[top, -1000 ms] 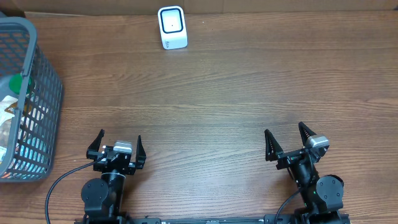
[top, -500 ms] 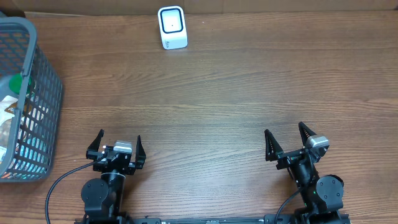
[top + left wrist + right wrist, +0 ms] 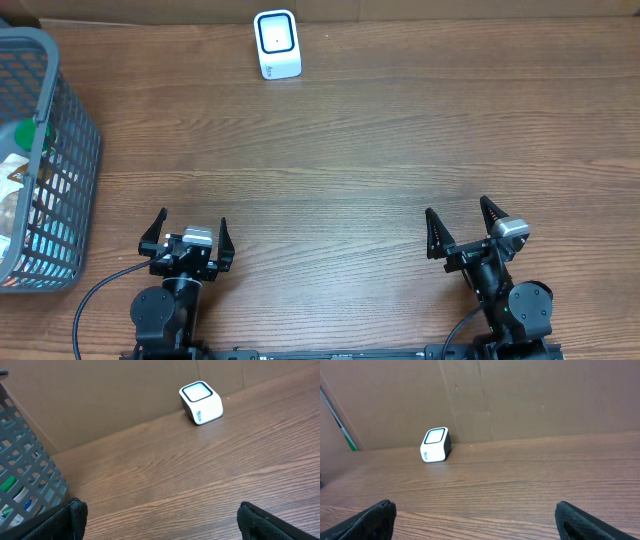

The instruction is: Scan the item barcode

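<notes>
Sitting at the table's (image 3: 350, 150) far left edge, a grey basket (image 3: 88, 150) of open plastic mesh holds the items (image 3: 22, 135): something green-topped and crinkled packets, jumbled so that their long axes cannot be told. They lie well to the left of the left gripper (image 3: 193, 220) and farther back on the table. That gripper hovers near the front edge with its black fingers (image 3: 70, 517) spread wide and nothing between them. The scanner (image 3: 277, 44), a small white box with rounded corners and a pale, dark-bordered window, stands by the cardboard wall (image 3: 520, 395) at the back, between the two arms and well ahead of both. Its window faces upward, tilted toward the arms. The right gripper (image 3: 456, 208) is likewise splayed and empty over brown, fine-grained wood.
</notes>
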